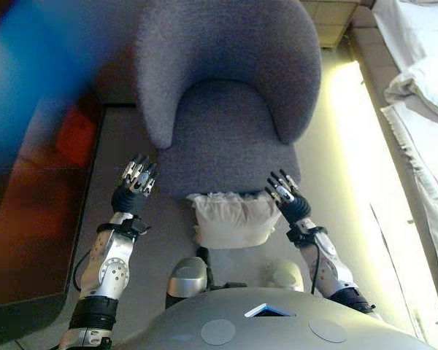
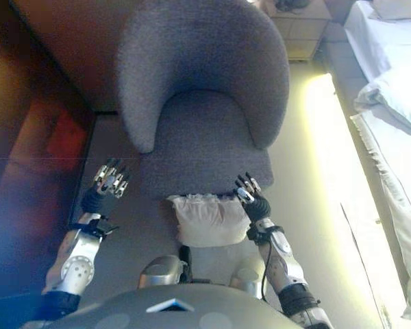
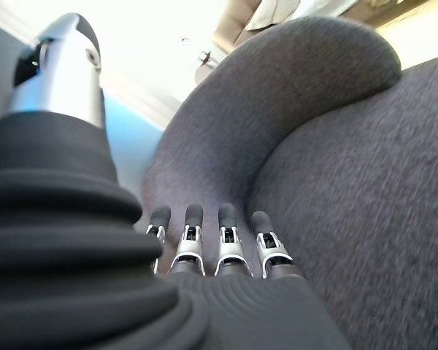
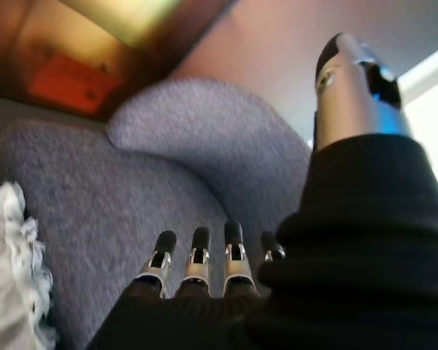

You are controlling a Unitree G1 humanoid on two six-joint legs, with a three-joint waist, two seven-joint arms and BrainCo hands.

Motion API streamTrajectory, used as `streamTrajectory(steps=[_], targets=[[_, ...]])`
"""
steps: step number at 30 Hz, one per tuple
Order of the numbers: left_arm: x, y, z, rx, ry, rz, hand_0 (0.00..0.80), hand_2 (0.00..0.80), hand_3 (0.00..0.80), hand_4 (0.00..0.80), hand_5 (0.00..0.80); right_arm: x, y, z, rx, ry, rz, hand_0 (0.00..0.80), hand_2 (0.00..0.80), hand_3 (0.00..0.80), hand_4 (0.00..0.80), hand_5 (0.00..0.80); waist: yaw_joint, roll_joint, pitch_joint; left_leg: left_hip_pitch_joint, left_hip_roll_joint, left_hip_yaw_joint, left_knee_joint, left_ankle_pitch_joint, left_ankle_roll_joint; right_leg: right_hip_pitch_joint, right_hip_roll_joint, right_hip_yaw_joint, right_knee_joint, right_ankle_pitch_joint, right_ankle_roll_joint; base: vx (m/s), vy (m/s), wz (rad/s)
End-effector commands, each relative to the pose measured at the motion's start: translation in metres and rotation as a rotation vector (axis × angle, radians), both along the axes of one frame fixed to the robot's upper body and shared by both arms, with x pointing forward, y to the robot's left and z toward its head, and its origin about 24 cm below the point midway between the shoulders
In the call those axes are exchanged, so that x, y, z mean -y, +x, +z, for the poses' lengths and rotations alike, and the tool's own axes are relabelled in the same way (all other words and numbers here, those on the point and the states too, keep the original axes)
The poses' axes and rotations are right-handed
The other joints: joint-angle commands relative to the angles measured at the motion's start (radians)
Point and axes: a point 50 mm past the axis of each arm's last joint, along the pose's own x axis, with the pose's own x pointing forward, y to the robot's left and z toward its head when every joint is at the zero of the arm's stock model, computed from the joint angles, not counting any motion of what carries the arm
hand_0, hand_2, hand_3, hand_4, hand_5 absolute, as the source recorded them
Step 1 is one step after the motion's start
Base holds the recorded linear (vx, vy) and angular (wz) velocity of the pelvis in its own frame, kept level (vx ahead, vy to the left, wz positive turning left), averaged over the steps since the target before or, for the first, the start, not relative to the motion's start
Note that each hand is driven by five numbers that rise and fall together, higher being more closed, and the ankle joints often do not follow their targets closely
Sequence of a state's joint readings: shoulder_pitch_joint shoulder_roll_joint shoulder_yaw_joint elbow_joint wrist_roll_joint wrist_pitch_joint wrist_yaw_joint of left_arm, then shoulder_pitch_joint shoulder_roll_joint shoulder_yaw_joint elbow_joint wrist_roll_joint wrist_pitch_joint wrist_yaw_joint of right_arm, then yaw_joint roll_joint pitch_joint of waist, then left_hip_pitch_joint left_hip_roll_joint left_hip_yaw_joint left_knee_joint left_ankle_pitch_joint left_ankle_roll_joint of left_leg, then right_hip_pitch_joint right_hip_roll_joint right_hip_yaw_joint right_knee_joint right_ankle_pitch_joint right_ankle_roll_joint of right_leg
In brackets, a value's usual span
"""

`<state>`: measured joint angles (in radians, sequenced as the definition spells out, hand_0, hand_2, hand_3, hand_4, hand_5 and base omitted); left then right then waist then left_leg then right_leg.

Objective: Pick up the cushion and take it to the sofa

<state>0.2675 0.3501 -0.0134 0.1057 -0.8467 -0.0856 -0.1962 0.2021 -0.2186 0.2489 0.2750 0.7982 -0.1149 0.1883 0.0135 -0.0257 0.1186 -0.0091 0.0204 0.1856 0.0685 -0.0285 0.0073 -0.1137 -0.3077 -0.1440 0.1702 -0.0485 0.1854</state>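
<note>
Fingers straight on both the left hand (image 1: 137,177) and right hand (image 1: 283,189); you close in either side of the cushion (image 1: 231,219).

Sofa (image 1: 226,87): grey woven cloth, matt, coarse nubbly surface on back, arms and seat
Cushion (image 1: 230,219): off-white cloth, soft and creased, matt, with a frayed ruffled edge, against the sofa's front edge
Left hand (image 1: 137,179): glossy silver metal-look fingers with dark matt tips; ribbed black rubbery cover
Right hand (image 1: 283,191): same silver and dark finish, ribbed matt cover
Floor (image 1: 317,168): smooth, pale, faintly sheened right of the sofa
Bedding (image 1: 423,87): white cloth, matt, softly rumpled, far right of the sofa
</note>
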Motion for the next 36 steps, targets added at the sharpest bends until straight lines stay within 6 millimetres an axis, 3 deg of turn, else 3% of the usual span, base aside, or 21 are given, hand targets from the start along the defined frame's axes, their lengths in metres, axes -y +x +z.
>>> streamTrajectory(steps=[1,10,14,15,17,20,22,27,31,36], targets=[[-0.009,0.000,0.027,0.155,0.036,-0.002,0.000,0.000,0.000,0.000,0.000,0.006,0.019,0.023,0.126,0.007,0.017,0.000,0.000,0.000,0.000,0.000,-0.005,-0.037,-0.007,-0.032,0.027,-0.092,0.125,-0.093,-0.053,-0.018,0.022,0.040,-0.068,0.186,0.011,0.127,-0.113,0.60],[-0.008,-0.007,0.016,0.097,0.035,0.028,0.000,0.000,0.000,0.000,0.000,0.008,0.034,0.025,0.131,-0.044,0.040,0.000,0.000,0.000,0.000,0.000,0.026,-0.024,-0.050,-0.017,0.101,-0.122,0.133,-0.026,-0.095,0.071,0.079,0.000,-0.080,0.100,-0.007,0.097,-0.054,0.30],[-0.007,-0.002,0.012,0.071,0.112,0.041,0.000,0.000,0.000,0.000,0.000,0.009,0.036,0.029,0.148,-0.083,0.065,0.000,0.000,0.000,0.000,0.000,0.012,-0.014,-0.053,-0.023,0.143,-0.084,0.168,-0.009,-0.115,0.078,0.095,-0.031,-0.063,0.067,-0.030,0.032,-0.042,0.12],[-0.005,0.000,0.010,0.064,0.135,0.034,0.000,0.000,0.000,0.000,0.000,0.010,0.035,0.029,0.151,-0.095,0.067,0.000,0.000,0.000,0.000,0.000,0.003,-0.013,-0.052,-0.037,0.156,-0.058,0.221,0.010,-0.124,0.085,0.101,-0.047,-0.061,0.058,-0.046,0.004,-0.029,0.22],[-0.001,0.003,0.008,0.054,0.128,0.017,0.000,0.000,0.000,0.000,0.000,0.014,0.033,0.031,0.157,-0.116,0.058,0.000,0.000,0.000,0.000,0.000,-0.003,-0.007,-0.049,-0.065,0.177,-0.053,0.278,0.054,-0.145,0.093,0.109,-0.065,-0.057,0.050,-0.060,0.003,0.044,0.33],[0.006,0.009,0.007,0.050,0.107,-0.001,0.000,0.000,0.000,0.000,0.000,0.017,0.033,0.033,0.182,-0.129,0.049,0.000,0.000,0.000,0.000,0.000,-0.009,0.010,-0.048,-0.045,0.212,-0.046,0.150,0.072,-0.150,0.098,0.097,-0.072,-0.047,0.043,-0.046,0.019,0.181,0.47],[0.008,0.010,0.007,0.045,0.128,-0.020,0.000,0.000,0.000,0.000,0.000,0.022,0.032,0.034,0.181,-0.108,0.006,0.000,0.000,0.000,0.000,0.000,-0.012,0.015,-0.055,-0.019,0.205,-0.059,0.088,0.074,-0.153,0.108,0.073,-0.074,-0.058,0.055,-0.024,0.029,0.143,0.10],[0.007,0.014,0.009,0.050,0.090,-0.072,0.000,0.000,0.000,0.000,0.000,0.023,0.026,0.030,0.172,-0.054,-0.028,0.000,0.000,0.000,0.000,0.000,-0.020,0.017,-0.070,0.033,0.159,-0.009,-0.028,0.043,-0.135,0.115,0.015,-0.115,-0.095,0.113,0.017,0.022,0.082,0.01],[0.024,0.015,0.005,0.070,-0.213,-0.180,0.000,0.000,0.000,0.000,0.000,0.005,0.025,0.028,0.179,0.286,0.026,0.000,0.000,0.000,0.000,0.000,-0.022,0.013,-0.071,0.037,0.144,0.018,-0.054,0.043,-0.125,0.108,-0.007,-0.143,-0.123,0.144,0.032,-0.013,0.040,0.05],[0.059,0.003,0.002,0.192,-0.798,-0.349,0.000,0.000,0.000,0.000,0.000,-0.019,0.029,0.040,0.280,0.899,0.099,0.000,0.000,0.000,0.000,0.000,-0.018,0.010,-0.076,0.038,0.146,0.050,-0.049,0.028,-0.115,0.106,-0.009,-0.152,-0.147,0.152,0.045,-0.004,0.000,-0.06]])
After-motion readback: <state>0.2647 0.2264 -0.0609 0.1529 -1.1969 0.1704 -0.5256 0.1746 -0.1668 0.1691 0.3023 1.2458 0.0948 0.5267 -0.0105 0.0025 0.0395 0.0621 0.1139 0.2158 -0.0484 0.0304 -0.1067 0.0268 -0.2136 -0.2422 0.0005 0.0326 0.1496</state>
